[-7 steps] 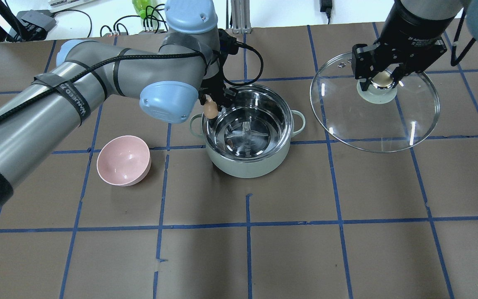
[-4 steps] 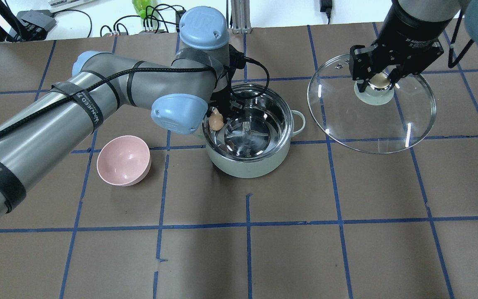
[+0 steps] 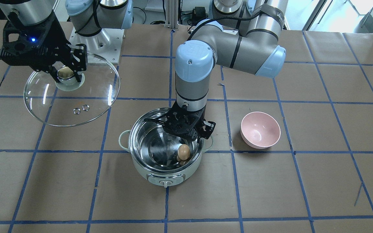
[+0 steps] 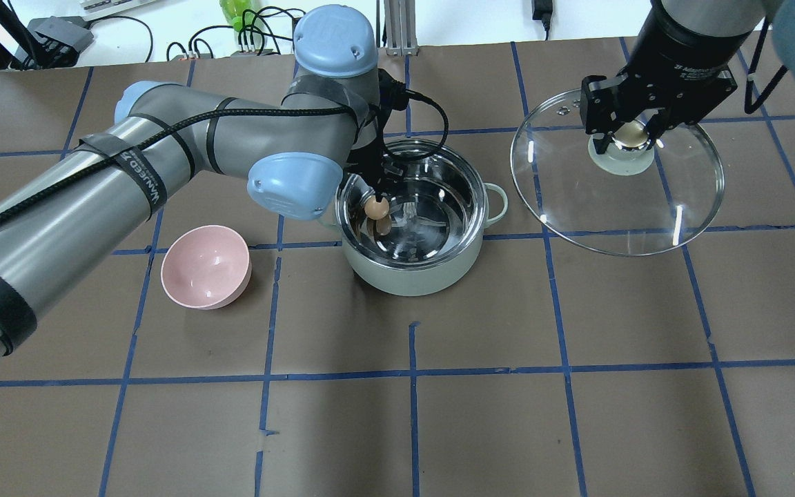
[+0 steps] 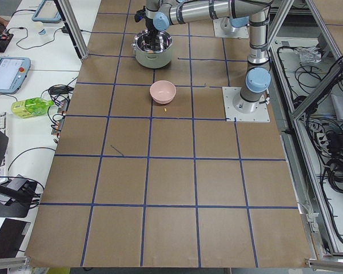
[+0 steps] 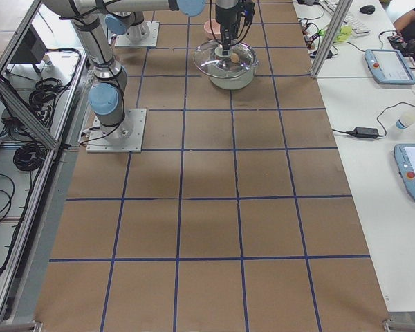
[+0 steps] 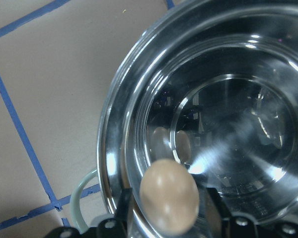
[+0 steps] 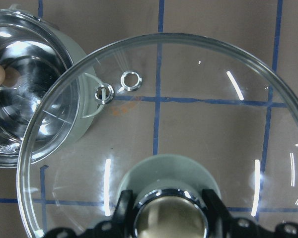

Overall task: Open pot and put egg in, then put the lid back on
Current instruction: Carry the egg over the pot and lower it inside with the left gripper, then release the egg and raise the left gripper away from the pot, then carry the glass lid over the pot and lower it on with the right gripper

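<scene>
The mint-green pot (image 4: 411, 276) stands open mid-table, its steel inside bare; it also shows in the front view (image 3: 147, 171). My left gripper (image 4: 375, 204) reaches into the pot near its left wall, opening to let go of the tan egg (image 4: 376, 207) inside the pot. In the left wrist view the egg (image 7: 169, 196) sits between the two fingers just inside the pot's rim (image 7: 119, 129). My right gripper (image 4: 631, 134) is shut on the lid's knob and holds the glass lid (image 4: 618, 200) in the air to the right of the pot. The lid (image 8: 188, 99) fills the right wrist view.
A pink bowl (image 4: 205, 266) sits on the table left of the pot, also seen in the front view (image 3: 260, 129). The left arm's elbow hangs between the bowl and the pot. Brown paper with blue tape lines covers the table.
My left gripper has carried the egg rightward and down, from over the pot's left rim to inside the pot. The right gripper and lid have barely shifted.
</scene>
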{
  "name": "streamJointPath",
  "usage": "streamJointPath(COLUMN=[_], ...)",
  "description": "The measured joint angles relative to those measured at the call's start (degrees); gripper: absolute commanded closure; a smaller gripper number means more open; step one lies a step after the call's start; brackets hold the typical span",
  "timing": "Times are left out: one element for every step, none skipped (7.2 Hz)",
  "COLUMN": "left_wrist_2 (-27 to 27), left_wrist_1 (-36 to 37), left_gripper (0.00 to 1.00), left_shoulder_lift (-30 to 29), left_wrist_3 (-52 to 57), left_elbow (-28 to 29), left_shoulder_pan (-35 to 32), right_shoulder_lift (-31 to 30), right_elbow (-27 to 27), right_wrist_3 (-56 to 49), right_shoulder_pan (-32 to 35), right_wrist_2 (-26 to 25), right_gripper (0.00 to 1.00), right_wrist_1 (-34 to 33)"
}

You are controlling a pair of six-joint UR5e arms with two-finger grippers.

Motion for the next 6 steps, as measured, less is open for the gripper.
streamJointPath(left_wrist_2=[-2.7, -6.0, -8.1, -8.8, -8.1, -5.6], left_wrist_1=[-1.2, -3.4, -6.8, -11.7, -17.0, -22.5], left_gripper=[0.1, 0.07, 0.02, 0.01, 0.01, 0.01], left_shoulder_lift=[1.7, 4.2, 7.5, 11.1, 14.3, 17.3], left_wrist_3=[0.1, 0.1, 0.3, 0.5, 0.7, 0.7], left_elbow=[0.9, 1.3, 1.6, 1.7, 1.8, 2.1], left_shoulder_pan=[2.5, 5.8, 9.3, 12.5, 14.6, 15.8], right_shoulder_lift=[0.1, 0.2, 0.8, 1.9, 3.9, 7.1], right_elbow=[-0.1, -0.4, -0.9, -1.7, -2.9, -4.2], right_wrist_3=[0.0, 0.1, 0.2, 1.5, 3.9, 8.6], right_shoulder_pan=[0.1, 0.2, 0.5, 1.7, 3.9, 7.3], right_wrist_2=[0.0, 0.0, 0.2, 0.2, 0.1, 0.0], right_gripper=[0.86, 0.86, 0.86, 0.86, 0.86, 0.86], right_wrist_1=[-0.1, -0.3, -0.6, -1.0, -1.9, -4.3])
